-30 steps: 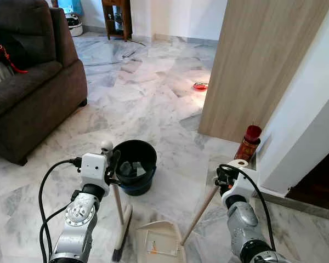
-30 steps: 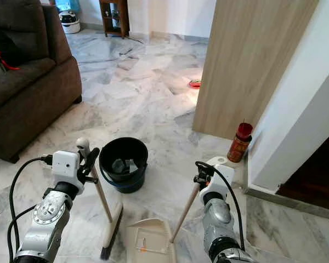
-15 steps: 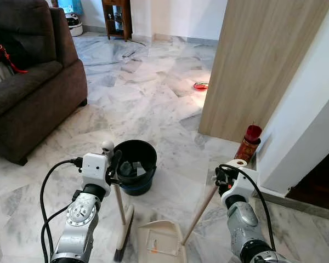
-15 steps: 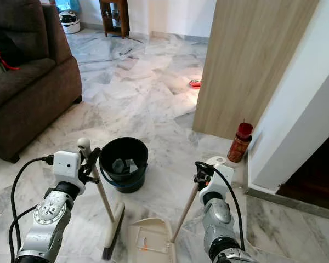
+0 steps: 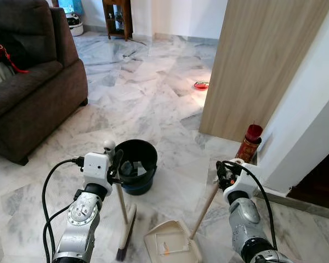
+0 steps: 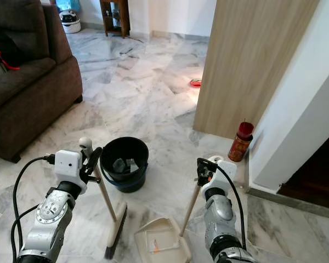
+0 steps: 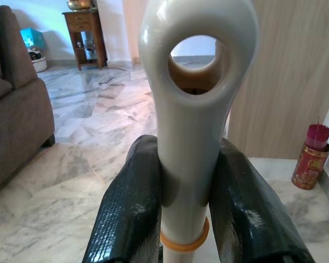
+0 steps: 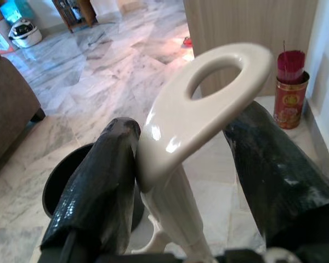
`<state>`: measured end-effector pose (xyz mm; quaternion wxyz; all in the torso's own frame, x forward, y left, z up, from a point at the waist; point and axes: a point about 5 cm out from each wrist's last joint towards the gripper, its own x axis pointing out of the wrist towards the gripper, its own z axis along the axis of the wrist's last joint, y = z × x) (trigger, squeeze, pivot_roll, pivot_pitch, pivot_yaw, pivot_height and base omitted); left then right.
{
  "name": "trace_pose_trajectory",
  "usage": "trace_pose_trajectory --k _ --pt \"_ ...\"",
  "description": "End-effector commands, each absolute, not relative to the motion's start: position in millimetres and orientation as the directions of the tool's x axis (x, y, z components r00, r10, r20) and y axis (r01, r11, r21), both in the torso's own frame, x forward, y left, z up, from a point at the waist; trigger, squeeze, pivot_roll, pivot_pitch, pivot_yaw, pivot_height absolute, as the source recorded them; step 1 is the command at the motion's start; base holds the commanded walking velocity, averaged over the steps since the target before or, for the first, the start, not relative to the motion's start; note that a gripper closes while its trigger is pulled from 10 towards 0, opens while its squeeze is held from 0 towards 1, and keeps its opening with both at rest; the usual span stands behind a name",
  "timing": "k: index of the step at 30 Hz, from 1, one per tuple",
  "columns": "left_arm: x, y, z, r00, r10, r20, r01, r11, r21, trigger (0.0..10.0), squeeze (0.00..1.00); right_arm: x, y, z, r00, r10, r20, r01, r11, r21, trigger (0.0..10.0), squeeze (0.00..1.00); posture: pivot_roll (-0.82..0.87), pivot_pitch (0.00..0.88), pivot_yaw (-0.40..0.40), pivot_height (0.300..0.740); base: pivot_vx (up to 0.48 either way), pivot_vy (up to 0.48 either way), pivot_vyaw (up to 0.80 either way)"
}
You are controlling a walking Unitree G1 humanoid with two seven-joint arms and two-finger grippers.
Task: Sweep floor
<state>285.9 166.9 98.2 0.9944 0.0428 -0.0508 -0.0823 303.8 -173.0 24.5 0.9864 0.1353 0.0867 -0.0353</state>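
Note:
My left gripper (image 5: 114, 165) is shut on the cream broom handle (image 7: 197, 109), just under its looped end, with a black finger (image 7: 129, 219) on each side. The broom head (image 5: 126, 233) rests on the marble floor (image 5: 153, 104) in front of a black bucket (image 5: 130, 187) with scraps inside. My right gripper (image 5: 222, 172) is open around the looped top (image 8: 203, 104) of the dustpan's wooden stick. The cream dustpan (image 5: 172, 246) lies on the floor between the arms, right of the broom head, with a small orange bit in it.
A brown sofa (image 5: 27, 93) stands at the left. A wooden panel (image 5: 257, 66) and a white wall close off the right, with a red tin of incense sticks (image 5: 249, 143) at their foot. A small red object (image 5: 200, 85) lies on the open floor farther ahead.
The dustpan has slid a little to the right and turned, its stick leaning more upright. The broom head has shifted slightly right. The bucket has not moved.

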Motion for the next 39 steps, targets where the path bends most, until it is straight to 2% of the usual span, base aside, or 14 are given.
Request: trace_pose_trajectory --k 1,2,3,4,12,29,35,39 --pt "291 165 109 0.975 -0.178 0.132 0.167 0.982 0.092 10.0 0.00 303 -176 28 0.987 -0.054 -0.151 0.090 0.965 0.244 10.0 0.64 0.07 0.000 -0.009 0.740 0.000 0.000 0.00" --pt "291 165 109 0.975 -0.178 0.132 0.167 0.982 0.092 10.0 0.00 303 -176 28 0.987 -0.054 -0.151 0.090 0.965 0.244 10.0 0.64 0.07 0.000 -0.009 0.740 0.000 0.000 0.00" --pt "291 165 109 0.975 -0.178 0.132 0.167 0.982 0.092 10.0 0.00 303 -176 29 0.988 -0.054 -0.147 0.089 0.966 0.242 10.0 0.15 0.07 0.000 -0.009 0.740 0.000 0.000 0.00" --pt "291 165 109 0.975 -0.179 0.132 0.168 0.981 0.092 10.0 0.00 305 -174 31 0.989 -0.050 -0.137 0.082 0.968 0.236 10.0 0.00 0.08 0.000 -0.010 0.740 0.000 0.000 0.00" --pt "291 164 108 0.974 -0.184 0.129 0.173 0.981 0.090 10.0 0.00 307 -168 35 0.993 -0.010 -0.118 0.035 0.976 0.214 10.0 0.00 0.08 0.000 -0.011 0.740 0.000 0.000 0.00" --pt "288 163 106 0.975 -0.186 0.119 0.173 0.979 0.110 10.0 0.00 308 -174 38 0.991 0.059 -0.123 -0.041 0.989 0.142 10.0 0.00 0.08 0.000 -0.010 0.740 0.000 0.000 0.00" --pt "288 164 105 0.976 -0.183 0.118 0.170 0.979 0.112 10.0 0.00 306 -172 36 0.988 0.089 -0.123 -0.071 0.987 0.147 10.0 0.00 0.08 0.000 -0.010 0.740 0.000 -0.297 0.80" --pt "288 163 105 0.975 -0.187 0.117 0.174 0.978 0.110 10.0 0.00 306 -175 34 0.987 0.077 -0.138 -0.053 0.984 0.168 10.0 0.00 0.08 0.000 -0.008 0.740 0.000 -0.205 0.11"
